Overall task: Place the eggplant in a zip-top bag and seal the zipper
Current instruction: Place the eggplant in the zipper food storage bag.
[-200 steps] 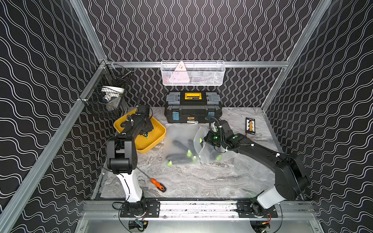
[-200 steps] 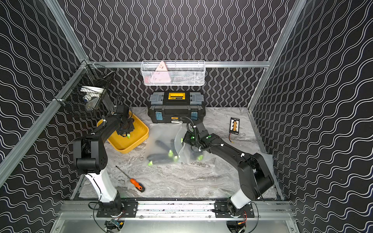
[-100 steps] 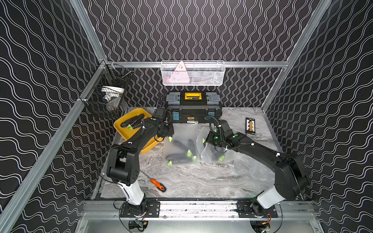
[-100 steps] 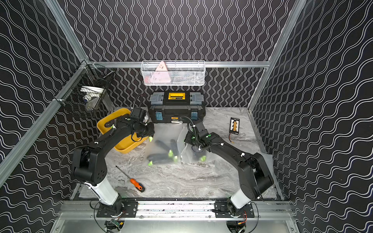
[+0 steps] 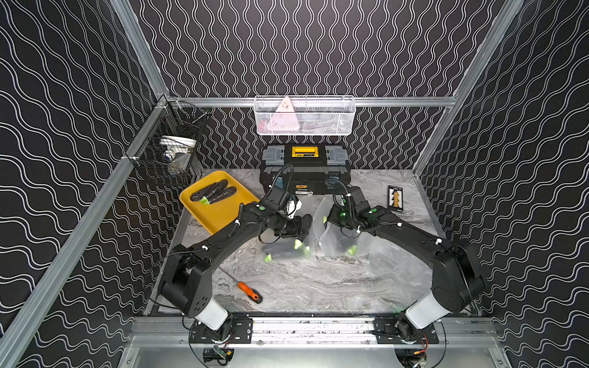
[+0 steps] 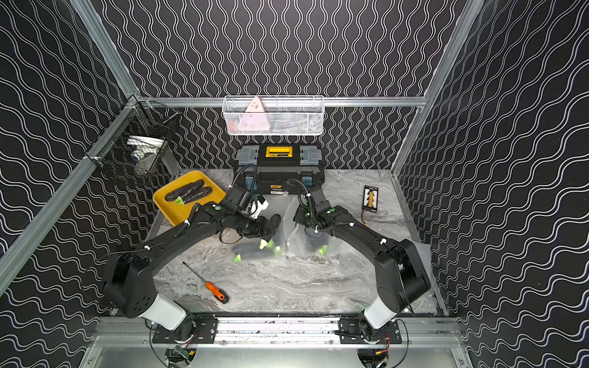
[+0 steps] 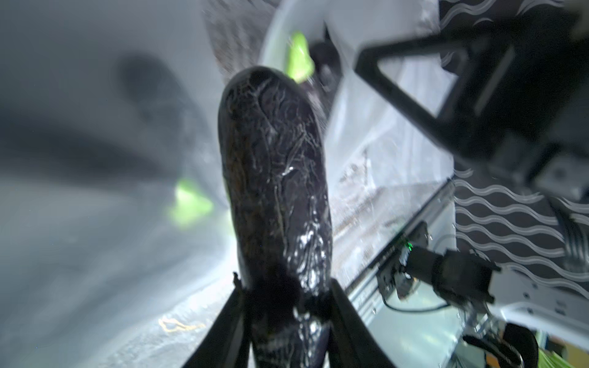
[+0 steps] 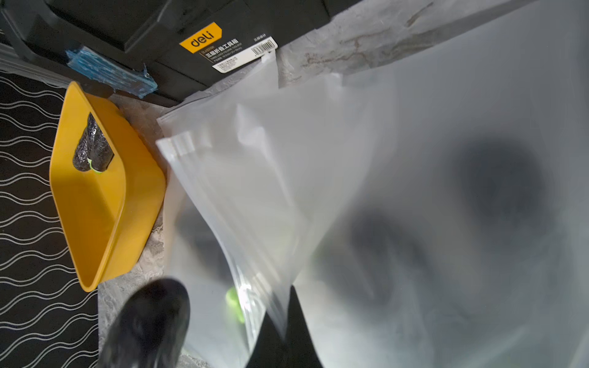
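Observation:
My left gripper point(image 5: 294, 227) point(image 6: 264, 227) is shut on a dark, wrinkled eggplant point(image 5: 305, 221) point(image 6: 274, 220), held by its stem end over the middle of the table. In the left wrist view the eggplant point(image 7: 274, 165) sticks out between the jaws of the left gripper point(image 7: 283, 286) toward a translucent zip-top bag point(image 7: 360, 127). My right gripper point(image 5: 334, 223) point(image 8: 287, 296) is shut on that bag's edge point(image 8: 280, 197) and holds it lifted point(image 5: 338, 245). The eggplant's tip point(image 8: 149, 321) is just beside the bag's mouth. Dark shapes with a green stem show through the bag.
A second bag point(image 5: 283, 251) with eggplants lies flat under the left gripper. A yellow tray point(image 5: 223, 213) at the back left holds two eggplants point(image 5: 213, 192). A black toolbox point(image 5: 304, 172) stands behind, and an orange-handled screwdriver point(image 5: 250, 291) lies in front.
My left arm has swung from the yellow tray to the middle of the table, carrying the eggplant to the bag's mouth. The right gripper has kept the bag's edge lifted.

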You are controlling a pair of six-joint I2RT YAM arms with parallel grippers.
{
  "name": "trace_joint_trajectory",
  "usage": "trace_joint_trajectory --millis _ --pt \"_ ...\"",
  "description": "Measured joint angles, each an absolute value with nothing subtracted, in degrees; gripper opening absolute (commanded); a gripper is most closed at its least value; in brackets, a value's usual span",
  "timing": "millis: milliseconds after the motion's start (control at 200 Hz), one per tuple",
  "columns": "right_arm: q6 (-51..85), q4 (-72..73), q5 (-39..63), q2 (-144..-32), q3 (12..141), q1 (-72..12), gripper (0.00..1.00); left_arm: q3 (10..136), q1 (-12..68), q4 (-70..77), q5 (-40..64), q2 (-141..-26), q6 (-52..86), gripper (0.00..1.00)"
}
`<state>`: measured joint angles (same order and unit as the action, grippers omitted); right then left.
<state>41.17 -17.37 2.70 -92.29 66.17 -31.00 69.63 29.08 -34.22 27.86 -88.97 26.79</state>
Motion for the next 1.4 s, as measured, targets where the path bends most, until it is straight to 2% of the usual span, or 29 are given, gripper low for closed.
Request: trace_joint_trajectory --millis 155,550,866,981,1181,1401 --pt "39.70 -17.34 3.57 -92.58 66.24 -30.92 0.01 68.62 32.32 -33.91 30.48 -88.86 25.54 0.38" --pt "36.60 -16.08 10.70 -87.31 61.28 -31.35 0.01 71.70 32.51 -33.89 30.02 -94.70 23.86 0.39" --pt "39.59 -14.48 16.23 -84.38 58.65 -32.99 0.01 74.98 32.53 -34.02 27.53 -98.43 23.97 0.41" --pt "40.47 -14.44 17.26 -84.36 59.31 -33.69 0.01 76.93 32.53 -34.11 25.80 -99.63 24.29 0.46" --pt "44.18 -13.76 18.44 -84.77 60.53 -33.67 0.01 78.56 32.53 -33.74 23.57 -100.49 26.33 0.62" --pt "47.22 -13.76 16.97 -86.87 63.07 -32.95 0.01 83.31 32.36 -36.51 18.81 -98.76 27.73 0.66"
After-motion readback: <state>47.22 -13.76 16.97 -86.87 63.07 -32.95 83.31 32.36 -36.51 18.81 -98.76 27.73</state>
